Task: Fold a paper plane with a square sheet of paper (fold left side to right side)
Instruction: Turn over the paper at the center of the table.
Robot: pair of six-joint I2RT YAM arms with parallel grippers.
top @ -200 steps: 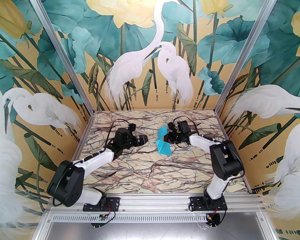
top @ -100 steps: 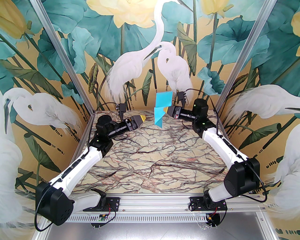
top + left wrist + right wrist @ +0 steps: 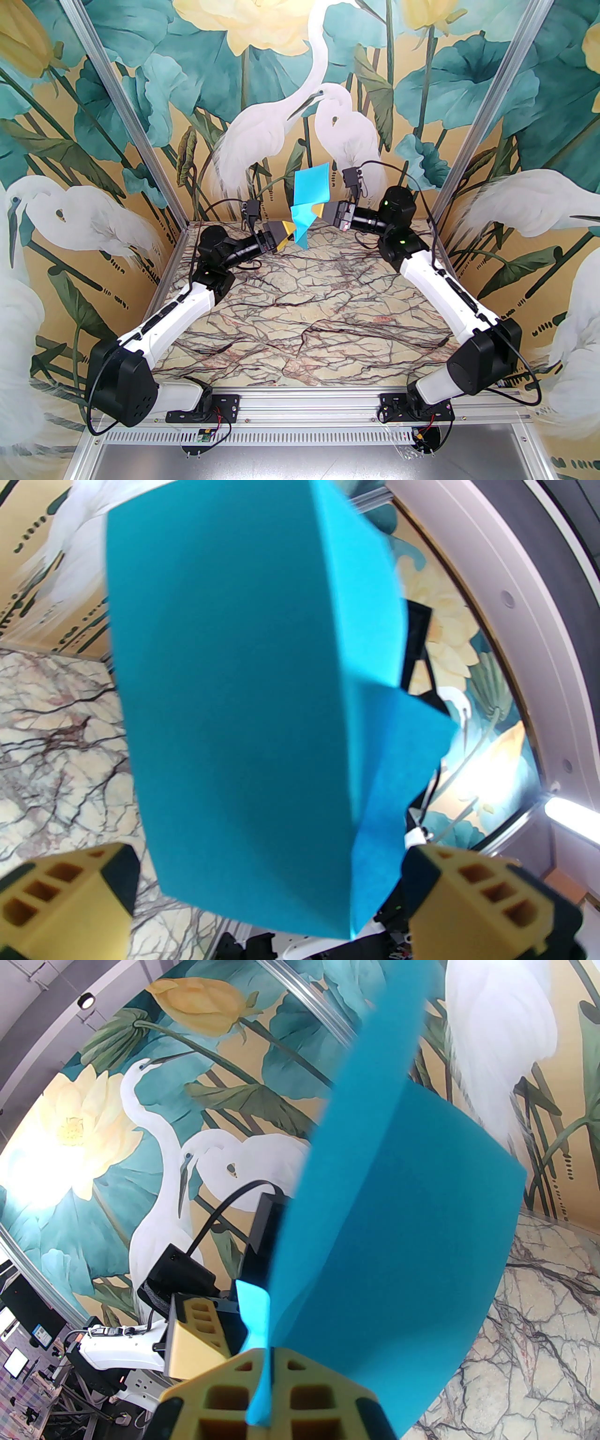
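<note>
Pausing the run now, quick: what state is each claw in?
Left claw: open, gripping nothing.
Right claw: closed on the folded blue paper, held in the air.

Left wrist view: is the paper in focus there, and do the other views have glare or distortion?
Left wrist: the paper is soft, close to the lens; a lamp glares at the right. Right wrist: the paper's edges are sharper; the wall is overexposed at left, and the post looks bent. Top external: sharp, evenly lit, no strong glare.
</note>
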